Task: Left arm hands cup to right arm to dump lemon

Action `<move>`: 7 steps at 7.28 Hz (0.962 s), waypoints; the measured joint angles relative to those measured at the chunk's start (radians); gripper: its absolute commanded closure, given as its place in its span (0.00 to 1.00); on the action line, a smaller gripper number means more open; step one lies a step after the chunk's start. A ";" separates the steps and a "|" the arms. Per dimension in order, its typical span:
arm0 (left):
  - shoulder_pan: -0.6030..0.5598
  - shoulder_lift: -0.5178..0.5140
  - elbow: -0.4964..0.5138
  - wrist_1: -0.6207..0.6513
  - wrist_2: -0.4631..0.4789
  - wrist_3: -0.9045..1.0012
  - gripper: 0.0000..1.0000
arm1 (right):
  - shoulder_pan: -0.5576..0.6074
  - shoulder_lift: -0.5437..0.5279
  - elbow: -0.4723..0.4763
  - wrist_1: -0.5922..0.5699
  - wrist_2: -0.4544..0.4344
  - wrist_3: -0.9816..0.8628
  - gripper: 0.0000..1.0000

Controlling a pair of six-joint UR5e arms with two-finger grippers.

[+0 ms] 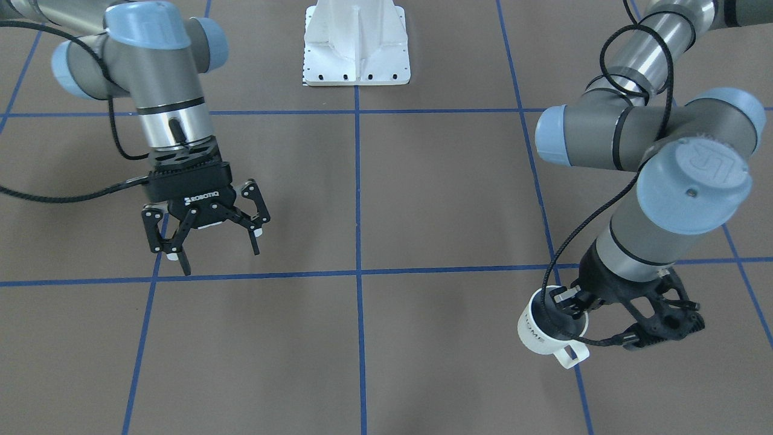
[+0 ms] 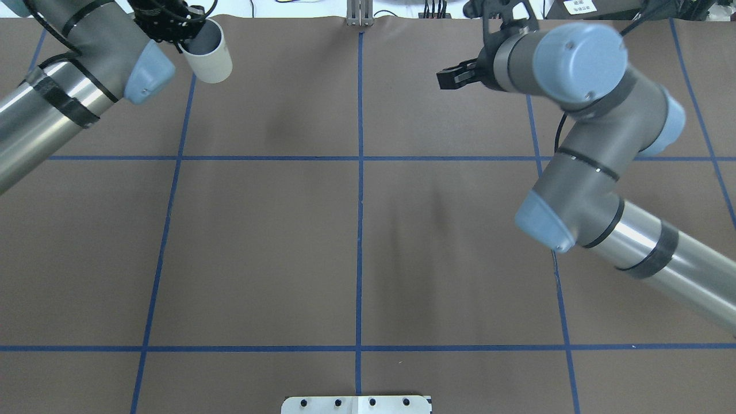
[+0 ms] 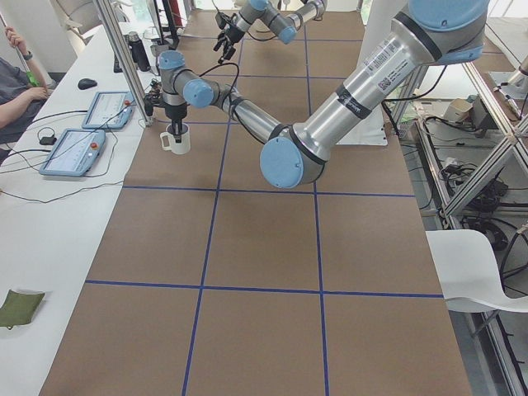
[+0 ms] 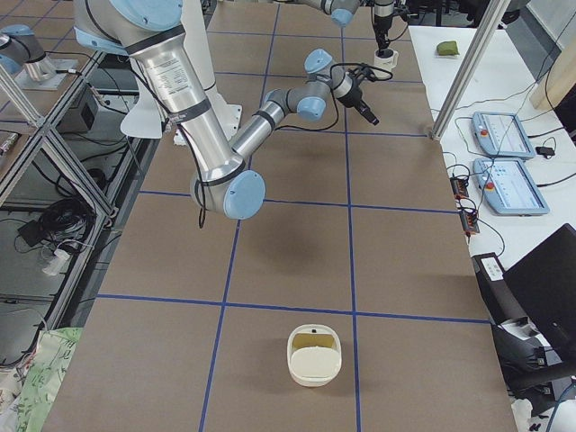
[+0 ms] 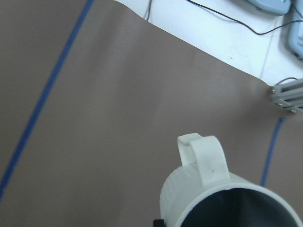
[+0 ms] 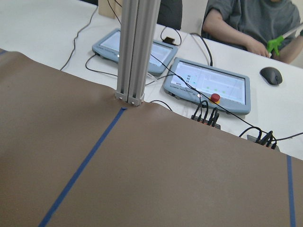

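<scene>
cup (image 1: 543,331): off-white, says "HOME" on its side, handle points away from the robot, at the far left corner of the worktop (image 1: 423,199) | left end effector (image 1: 570,305): closed on the cup's rim, one finger inside, one outside | right end effector (image 1: 220,257): wide open, holds nothing, well apart from the cup

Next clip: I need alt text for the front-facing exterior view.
The left claw, at the view's lower right, grips the rim of the off-white cup lettered HOME. The right claw hangs open over the brown, blue-taped table at the left; a white base plate sits at top centre.
</scene>
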 measured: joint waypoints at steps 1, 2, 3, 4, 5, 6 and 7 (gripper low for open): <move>-0.024 0.052 -0.032 0.040 -0.002 0.107 1.00 | 0.087 -0.003 0.020 -0.100 0.145 -0.012 0.00; -0.044 0.101 -0.067 0.085 -0.007 0.206 1.00 | 0.158 -0.012 0.057 -0.229 0.248 -0.055 0.00; -0.060 0.162 -0.119 0.118 -0.016 0.278 1.00 | 0.200 -0.028 0.112 -0.368 0.300 -0.134 0.00; -0.069 0.239 -0.181 0.129 -0.047 0.315 1.00 | 0.221 -0.049 0.164 -0.487 0.325 -0.202 0.00; -0.077 0.322 -0.245 0.130 -0.090 0.341 1.00 | 0.233 -0.082 0.209 -0.556 0.351 -0.239 0.00; -0.081 0.411 -0.310 0.126 -0.129 0.365 1.00 | 0.251 -0.131 0.246 -0.585 0.393 -0.275 0.00; -0.083 0.498 -0.363 0.105 -0.164 0.371 1.00 | 0.283 -0.182 0.266 -0.598 0.445 -0.332 0.00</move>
